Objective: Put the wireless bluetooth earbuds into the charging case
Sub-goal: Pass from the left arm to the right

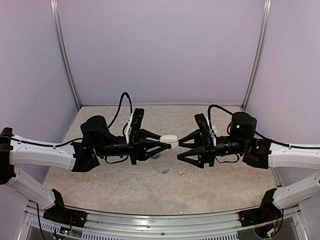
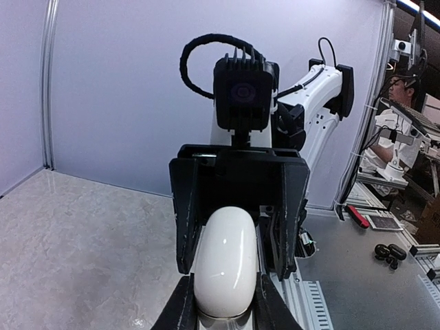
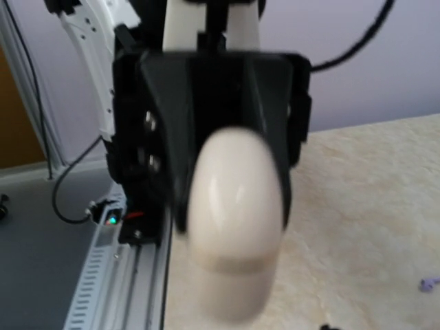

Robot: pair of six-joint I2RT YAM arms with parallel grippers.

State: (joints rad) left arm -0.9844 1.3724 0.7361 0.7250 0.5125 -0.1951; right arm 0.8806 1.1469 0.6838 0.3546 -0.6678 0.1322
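Observation:
My left gripper (image 1: pixel 168 144) is shut on a white, pill-shaped charging case (image 1: pixel 169 138) and holds it above the middle of the table. In the left wrist view the case (image 2: pixel 227 265) sits between my left gripper's (image 2: pixel 227 313) fingers, lid closed. My right gripper (image 1: pixel 179 150) is open and faces it. Its black fingers (image 2: pixel 185 220) straddle the case's far end with a gap on each side. In the right wrist view the case (image 3: pixel 234 220) is close and blurred. Two lilac earbuds (image 1: pixel 156 155) (image 1: pixel 164 171) and one white earbud (image 1: pixel 181 172) lie on the table below; a fourth is not visible.
The table (image 1: pixel 110 180) is a beige stone-patterned surface with lilac walls on three sides. A metal rail (image 1: pixel 150 217) runs along the near edge. One lilac bud (image 3: pixel 427 283) shows at the right edge of the right wrist view.

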